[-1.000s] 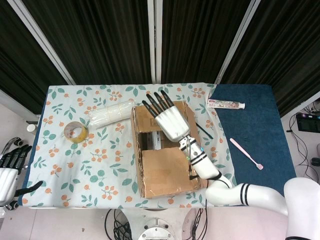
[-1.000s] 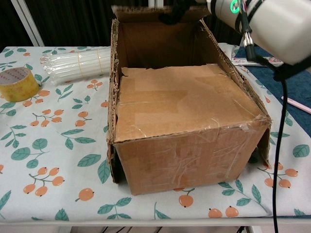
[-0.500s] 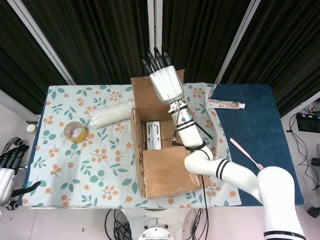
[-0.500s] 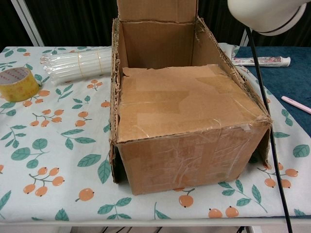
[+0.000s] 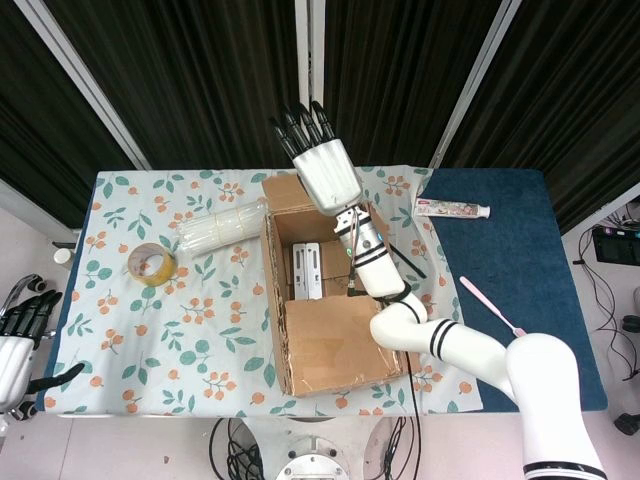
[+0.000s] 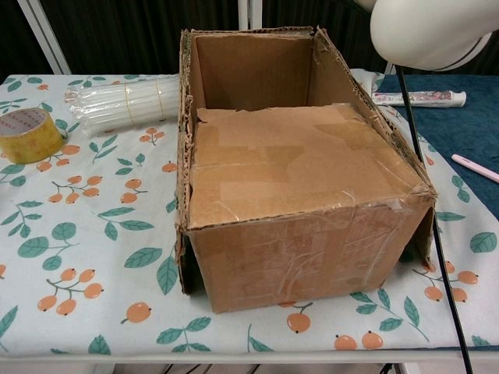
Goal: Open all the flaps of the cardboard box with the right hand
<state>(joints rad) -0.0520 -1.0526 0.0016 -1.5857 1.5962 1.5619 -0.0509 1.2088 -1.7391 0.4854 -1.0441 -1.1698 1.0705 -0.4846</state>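
Observation:
The cardboard box (image 5: 330, 290) stands mid-table on the floral cloth. Its far flap (image 5: 288, 190) is folded back outward past the far wall. The near flap (image 6: 296, 164) lies flat over the front half, taped and creased. White packets (image 5: 308, 270) show inside the uncovered back half. My right hand (image 5: 320, 165) is raised above the box's far edge, fingers straight and spread, holding nothing. In the chest view only its arm (image 6: 429, 31) shows at the top right. My left hand (image 5: 20, 345) hangs off the table's left corner, fingers extended and empty.
A yellow tape roll (image 5: 150, 264) and a bundle of clear tubes (image 5: 222, 228) lie left of the box. On the blue cloth (image 5: 510, 260) to the right are a toothpaste tube (image 5: 452, 209) and a pink toothbrush (image 5: 492, 307).
The right hand rose from the box top, lifting the far flap upright. The flap has now dropped back outward behind the box. The left hand barely moved.

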